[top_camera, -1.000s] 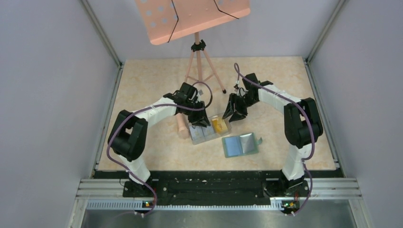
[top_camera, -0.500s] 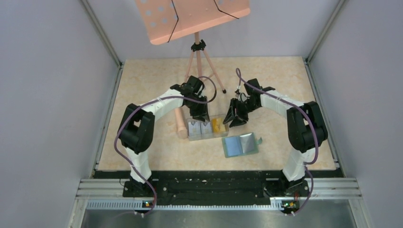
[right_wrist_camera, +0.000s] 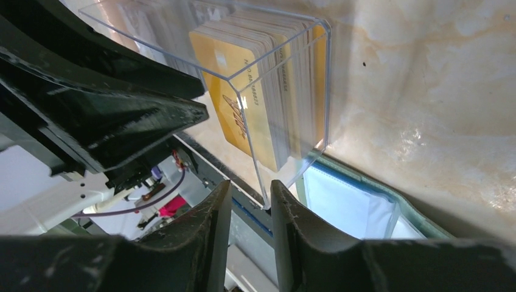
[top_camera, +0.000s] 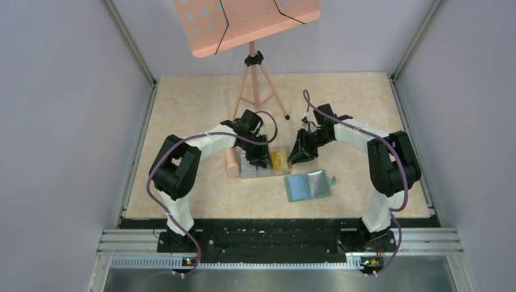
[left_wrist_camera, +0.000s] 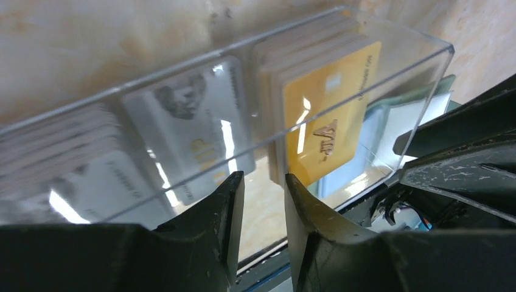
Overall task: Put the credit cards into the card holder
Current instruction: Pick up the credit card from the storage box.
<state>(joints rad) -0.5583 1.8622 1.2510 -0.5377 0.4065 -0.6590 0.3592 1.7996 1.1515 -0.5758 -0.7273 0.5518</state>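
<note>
Both arms have come in closer to the clear box (top_camera: 263, 171) than they were a second ago, and they now sit low, the left over its middle and the right at its right end.

The left gripper (left_wrist_camera: 261, 179) has its jaws narrow, with a clear gap between them, right at the long wall of the box. It is not pinching that wall. The right gripper (right_wrist_camera: 248, 185) is narrow too. The box's corner edge runs down into its gap, but I cannot tell if it is squeezing yet.

The credit cards (right_wrist_camera: 237, 109) are all inside the box, standing on edge in rows: orange ones at the right end, grey ones (left_wrist_camera: 188, 134) further along. No card is out.

The card holder (top_camera: 308, 185) lies open and flat on the table (top_camera: 182, 109), just beside the box on the near side. Its pale blue sleeves face up and look empty.

I think the job has barely begun. To do this step well, one pincer should hold the box still while the other takes just one card by its top edge and lifts it straight up — slowly, so the box does not tip or slide onto the holder.
</note>
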